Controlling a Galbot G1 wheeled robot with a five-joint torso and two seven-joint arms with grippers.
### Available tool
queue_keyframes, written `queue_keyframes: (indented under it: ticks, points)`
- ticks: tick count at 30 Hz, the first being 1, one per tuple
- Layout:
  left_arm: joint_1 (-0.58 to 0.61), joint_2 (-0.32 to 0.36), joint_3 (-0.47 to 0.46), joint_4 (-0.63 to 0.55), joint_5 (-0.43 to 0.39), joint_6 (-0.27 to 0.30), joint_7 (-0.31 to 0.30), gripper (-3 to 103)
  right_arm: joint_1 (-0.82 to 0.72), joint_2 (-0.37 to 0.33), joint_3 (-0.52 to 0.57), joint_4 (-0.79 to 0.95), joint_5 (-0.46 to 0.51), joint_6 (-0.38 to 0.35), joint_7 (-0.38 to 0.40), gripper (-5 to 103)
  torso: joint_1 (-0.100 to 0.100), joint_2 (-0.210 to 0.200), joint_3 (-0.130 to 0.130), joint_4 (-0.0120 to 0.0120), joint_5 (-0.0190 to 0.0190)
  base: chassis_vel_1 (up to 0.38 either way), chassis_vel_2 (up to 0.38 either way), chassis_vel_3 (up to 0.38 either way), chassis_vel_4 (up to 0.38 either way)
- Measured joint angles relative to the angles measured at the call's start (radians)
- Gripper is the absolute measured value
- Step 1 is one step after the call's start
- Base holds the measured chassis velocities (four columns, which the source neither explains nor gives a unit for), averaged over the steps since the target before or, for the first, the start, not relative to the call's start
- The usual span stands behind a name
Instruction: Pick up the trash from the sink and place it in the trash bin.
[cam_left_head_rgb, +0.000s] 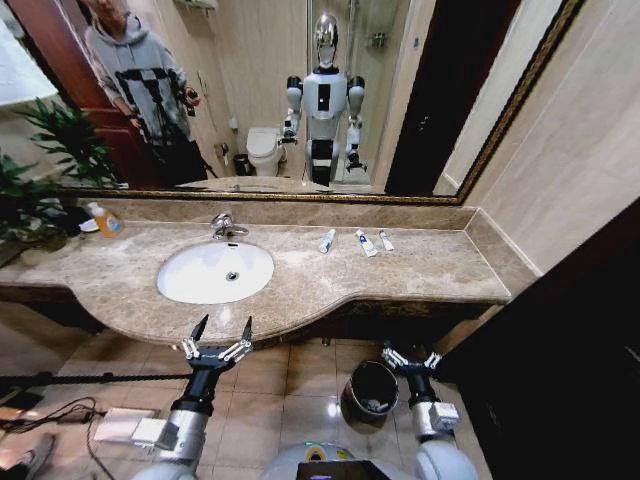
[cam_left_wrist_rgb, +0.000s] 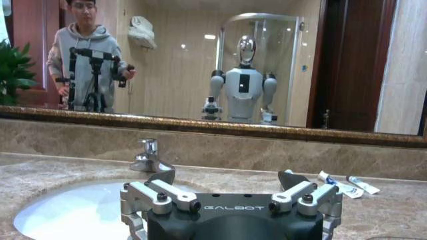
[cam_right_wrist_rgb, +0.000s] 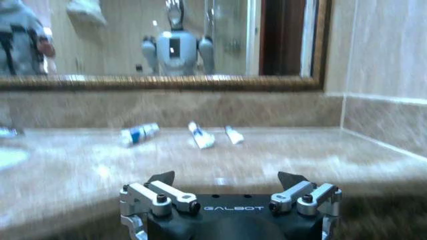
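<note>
**Grippers low at the counter's front edge, tubes waiting along the back wall**

Fingers on my left gripper (cam_left_head_rgb: 220, 333) are spread wide, nothing between them; it hangs just in front of the counter's front edge, roughly in line with the sink (cam_left_head_rgb: 172, 283). My right gripper (cam_left_head_rgb: 411, 359) is likewise released and empty, lower down and right beside the trash bin (cam_left_head_rgb: 369, 391), which stands on the floor tiles below the counter's front edge.

The basin looks bare apart from its drain. What I can see of the trash lies on the marble to the right of the sink, toward the back edge under the mirror: three small tubes in a row, the left tube (cam_left_head_rgb: 327, 241), the middle tube (cam_left_head_rgb: 366, 243) and the right tube (cam_left_head_rgb: 386, 241). They lie close together but apart, each at a slight angle. The right wrist view shows them too, the left tube (cam_right_wrist_rgb: 139, 134) with a blue band.

My judgement: the reach has begun, so the step in hand is the approach. The right arm sits nearer both tubes and bin, so I'd work with that one. I'd lift the gripper clear of the counter's front edge first, then come down over one tube with the fingers across its narrow width, not along it. I'd take an outer tube first to avoid nudging its neighbours. The soap bottle (cam_left_head_rgb: 105, 220) by the back left corner stays where it is.
</note>
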Motion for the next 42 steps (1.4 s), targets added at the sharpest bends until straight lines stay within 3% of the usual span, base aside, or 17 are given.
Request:
queue_keyframes:
  ticks: [14,21,28,33,34,36,39,42]
  points:
    - [0.000,0.000,0.000,0.000,0.000,0.000,0.000,100,0.269,-0.140,-0.036,-0.074,0.130,-0.069,-0.039,100,0.000,0.000,0.000,0.0000,0.0001,0.000,0.000,0.000,0.000]
    - [0.000,0.000,0.000,0.000,0.000,0.000,0.000,100,0.562,-0.237,-0.115,-0.227,0.167,-0.157,-0.038,100,0.000,0.000,0.000,0.0001,-0.0001,0.000,0.000,0.000,0.000]
    - [0.000,0.000,0.000,0.000,0.000,0.000,0.000,100,0.704,-0.247,-0.196,-0.333,0.185,-0.210,-0.037,101,0.000,0.000,0.000,0.0002,-0.0001,0.000,0.000,0.000,0.000]
    - [0.000,0.000,0.000,0.000,0.000,0.000,0.000,100,0.786,-0.247,-0.239,-0.416,0.203,-0.250,-0.039,90,0.000,0.000,0.000,0.0001,0.0001,0.000,0.000,0.000,0.000]
    - [0.000,0.000,0.000,0.000,0.000,0.000,0.000,100,0.824,-0.247,-0.250,-0.454,0.210,-0.261,-0.039,83,0.000,0.000,0.000,0.0000,0.0001,0.000,0.000,0.000,0.000]
    - [0.000,0.000,0.000,0.000,0.000,0.000,0.000,100,0.839,-0.247,-0.254,-0.468,0.213,-0.266,-0.039,83,0.000,0.000,0.000,0.0000,-0.0001,0.000,0.000,0.000,0.000]
    - [0.000,0.000,0.000,0.000,0.000,0.000,0.000,100,0.924,-0.253,-0.286,-0.543,0.243,-0.290,-0.038,93,0.000,0.000,0.000,0.0001,0.0000,0.000,0.000,0.000,0.000]
    - [0.000,0.000,0.000,0.000,0.000,0.000,0.000,100,0.980,-0.254,-0.301,-0.598,0.253,-0.301,-0.033,93,0.000,0.000,0.000,0.0002,0.0001,0.000,0.000,0.000,0.000]
